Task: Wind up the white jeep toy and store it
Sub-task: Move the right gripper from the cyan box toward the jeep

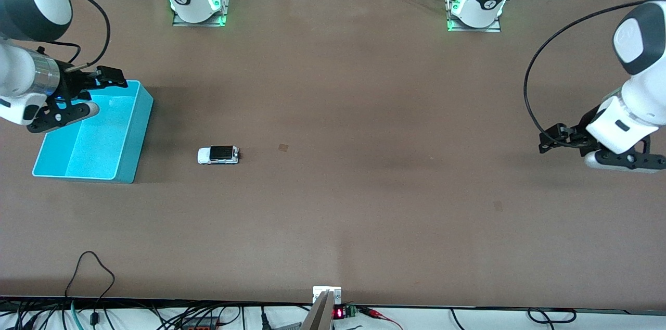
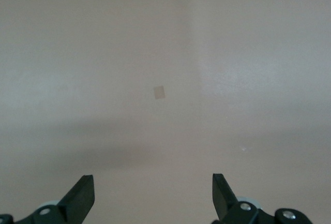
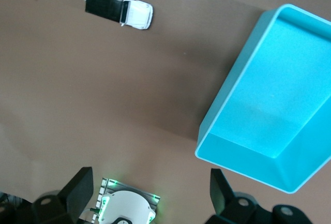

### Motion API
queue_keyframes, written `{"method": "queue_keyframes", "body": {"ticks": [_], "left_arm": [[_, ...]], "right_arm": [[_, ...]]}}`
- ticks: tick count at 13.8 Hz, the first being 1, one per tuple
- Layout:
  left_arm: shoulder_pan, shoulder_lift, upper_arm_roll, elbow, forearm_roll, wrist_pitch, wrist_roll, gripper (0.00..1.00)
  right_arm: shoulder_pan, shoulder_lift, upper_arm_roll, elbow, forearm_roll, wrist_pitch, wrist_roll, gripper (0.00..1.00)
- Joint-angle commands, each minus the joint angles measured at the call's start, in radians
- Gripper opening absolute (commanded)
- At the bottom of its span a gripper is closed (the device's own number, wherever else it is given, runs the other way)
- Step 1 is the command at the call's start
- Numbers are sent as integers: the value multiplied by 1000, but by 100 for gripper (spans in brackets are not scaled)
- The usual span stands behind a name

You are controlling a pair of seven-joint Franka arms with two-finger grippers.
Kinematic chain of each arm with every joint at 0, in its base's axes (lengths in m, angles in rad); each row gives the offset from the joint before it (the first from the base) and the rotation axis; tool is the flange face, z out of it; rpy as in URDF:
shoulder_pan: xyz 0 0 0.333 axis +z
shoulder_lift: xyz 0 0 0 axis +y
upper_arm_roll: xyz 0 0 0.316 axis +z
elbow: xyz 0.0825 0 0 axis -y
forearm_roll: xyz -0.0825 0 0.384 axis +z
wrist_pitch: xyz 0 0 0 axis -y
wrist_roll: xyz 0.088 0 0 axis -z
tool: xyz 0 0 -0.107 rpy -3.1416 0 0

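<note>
White jeep toy on table beside cyan bin, long axis along table length. Nearer right gripper, spread empty over bin; left gripper spread, empty, well apart, moving.

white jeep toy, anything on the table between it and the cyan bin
Nothing visible. The white jeep toy sits on bare table beside the cyan bin, toward the right arm's end, with only open tabletop between them.

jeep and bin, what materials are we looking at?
White jeep toy: likely hard plastic, though die-cast can't be ruled out; glossy white body, darker roof panel. Cyan bin: looks like moulded plastic, thin uniform walls, rounded corners, soft satin sheen, empty.
</note>
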Motion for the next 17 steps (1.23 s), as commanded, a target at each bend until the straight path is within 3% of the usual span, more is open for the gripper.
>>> {"method": "queue_keyframes", "body": {"ticks": [1, 3, 5, 8, 11, 17], "left_arm": [[-24, -67, 19, -3, -7, -77, -29, 100], [-20, -104, 11, -3, -7, -129, -27, 100], [-12, -144, 11, -24, -5, -153, -31, 100], [-10, -213, 11, -101, -5, -164, -42, 100], [-10, -231, 11, -113, -2, -179, -28, 100], [-12, -218, 14, -64, -4, -188, -76, 100]], "right_arm": [[41, -21, -1, -85, 8, 80, -53, 100], [88, -65, 1, -195, -6, 208, -131, 100], [84, -107, 51, -318, -23, 356, -250, 100], [82, -96, 97, -399, -75, 522, -519, 100], [88, -55, 117, -493, -75, 718, -738, 100], [118, 79, 165, -519, -81, 941, -846, 100]]}}
